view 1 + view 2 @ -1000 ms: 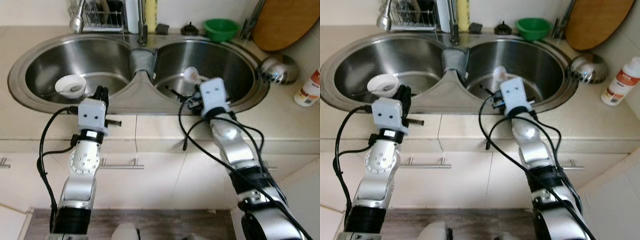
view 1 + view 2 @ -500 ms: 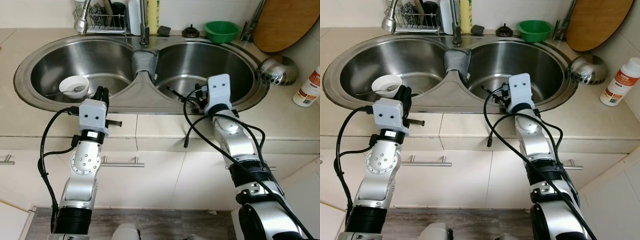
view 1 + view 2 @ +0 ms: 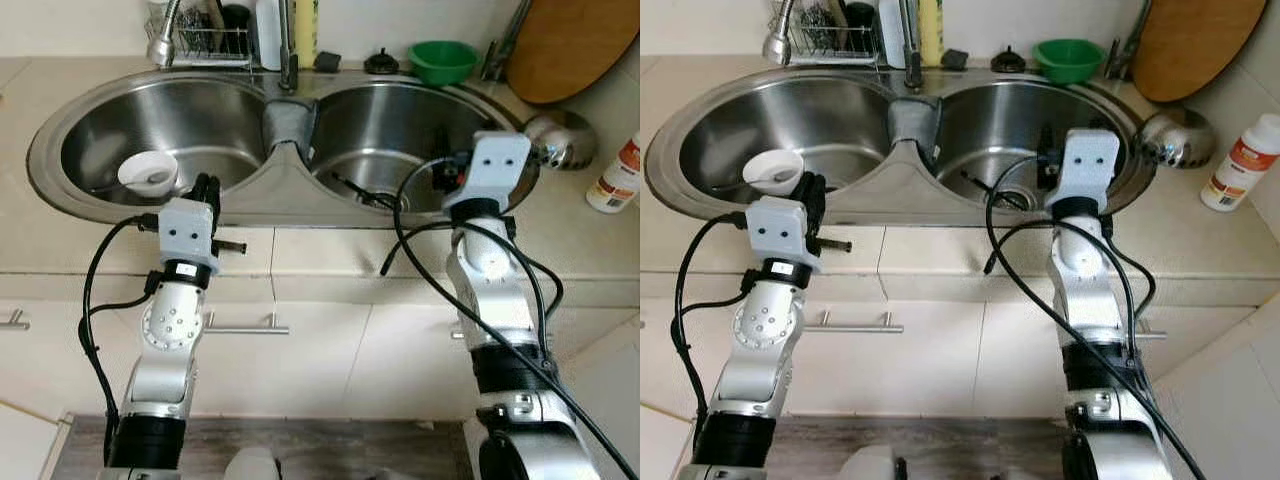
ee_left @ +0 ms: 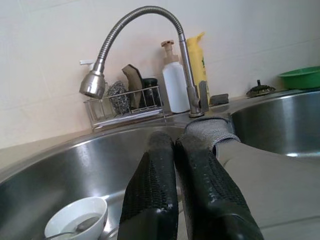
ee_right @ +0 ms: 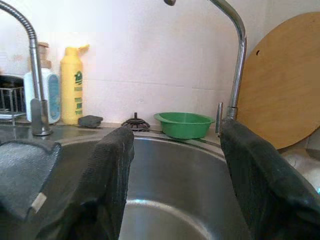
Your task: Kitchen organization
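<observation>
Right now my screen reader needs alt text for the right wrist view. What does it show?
The right gripper, its two black fingers wide apart and holding nothing, hangs over the right steel sink basin. Behind the basin stand a green plastic bowl, a curved steel tap, a round wooden board and a yellow soap bottle.

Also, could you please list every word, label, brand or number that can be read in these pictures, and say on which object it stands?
No text can be read with certainty.
Yellow bottle: a green label, print too blurred to read.
White bottle on the right counter: an orange-red label, too small to read.
White pump bottle: no legible print.
Both grippers, left gripper and right gripper, carry no markings.
</observation>
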